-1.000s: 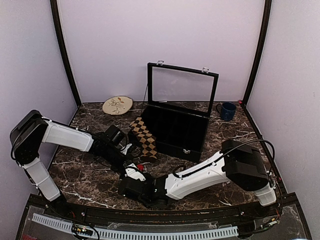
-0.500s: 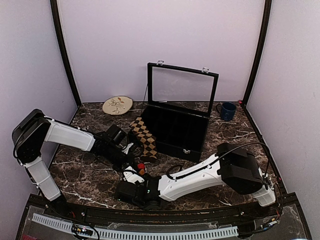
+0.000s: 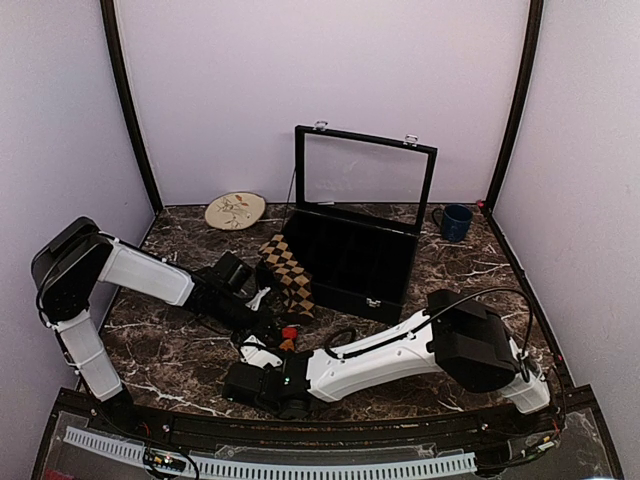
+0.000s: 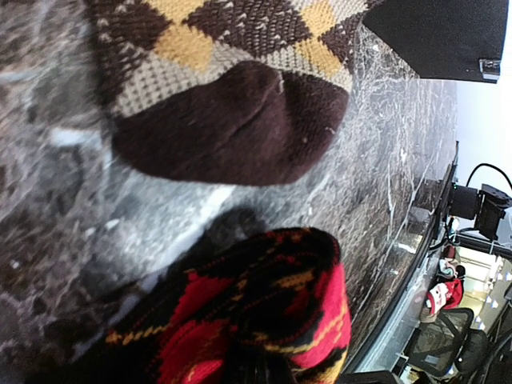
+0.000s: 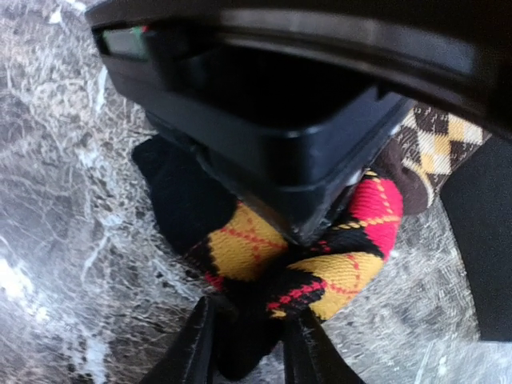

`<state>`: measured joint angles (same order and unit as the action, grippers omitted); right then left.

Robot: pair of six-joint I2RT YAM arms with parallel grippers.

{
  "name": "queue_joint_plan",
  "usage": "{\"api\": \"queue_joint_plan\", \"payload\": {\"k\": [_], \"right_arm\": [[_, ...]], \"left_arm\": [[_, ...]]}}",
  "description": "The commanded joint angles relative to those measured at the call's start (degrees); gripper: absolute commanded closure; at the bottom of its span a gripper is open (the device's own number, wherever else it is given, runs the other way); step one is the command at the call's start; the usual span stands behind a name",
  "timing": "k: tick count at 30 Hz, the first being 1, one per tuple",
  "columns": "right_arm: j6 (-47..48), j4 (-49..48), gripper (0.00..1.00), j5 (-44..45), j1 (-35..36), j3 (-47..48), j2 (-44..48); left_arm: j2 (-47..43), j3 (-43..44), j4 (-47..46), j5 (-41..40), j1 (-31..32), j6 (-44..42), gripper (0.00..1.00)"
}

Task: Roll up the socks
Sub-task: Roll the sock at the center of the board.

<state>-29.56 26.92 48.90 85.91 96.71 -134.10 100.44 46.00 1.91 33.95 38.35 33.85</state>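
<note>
My left end effector (image 3: 272,324) is pinching the bunched red, orange and black argyle sock (image 4: 268,308) near the front of the dark marbled worktop (image 3: 170,360). My right end effector (image 5: 250,320), clamped until just now, is now easing slightly apart around the sock's black cuff, probably letting go for a fresh grip. The tan-brown sock (image 4: 232,120), a soft knit with a rounded dark toe, is lying flat beside the black glass-lidded case (image 3: 350,262).

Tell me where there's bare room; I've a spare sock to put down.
Bare marble right of the case, between the mug and the right arm; also front left, between the left arm and the near edge. Crowded around the tan sock and red sock.
</note>
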Motion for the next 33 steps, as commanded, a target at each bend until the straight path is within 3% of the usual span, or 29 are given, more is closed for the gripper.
{"api": "queue_joint_plan", "payload": {"k": [1,4,13,26,33], "right_arm": [[-2.5,0.0,0.66,-4.94,-0.34,-0.83,1.13],[-4.48,-0.85,0.57,-6.15,-0.6,-2.63,3.16],[-12.79,-2.05,0.46,-7.91,-1.69,-8.98,11.21],[-24.66,-9.64,0.42,-10.63,-3.63,-25.1,27.26],[-29.23,-20.92,0.44,-17.34,-8.49,-29.9,27.21]], "left_arm": [[4.48,-0.78,4.96,-3.48,0.33,-0.22,0.98],[5.27,0.08,7.13,-4.92,0.33,-0.91,1.0],[5.99,0.44,9.83,-6.87,0.34,-1.78,1.0],[6.04,-1.79,8.86,-7.38,0.32,-0.64,1.0],[6.26,-1.46,9.58,-7.63,0.25,-0.97,1.0]]}}
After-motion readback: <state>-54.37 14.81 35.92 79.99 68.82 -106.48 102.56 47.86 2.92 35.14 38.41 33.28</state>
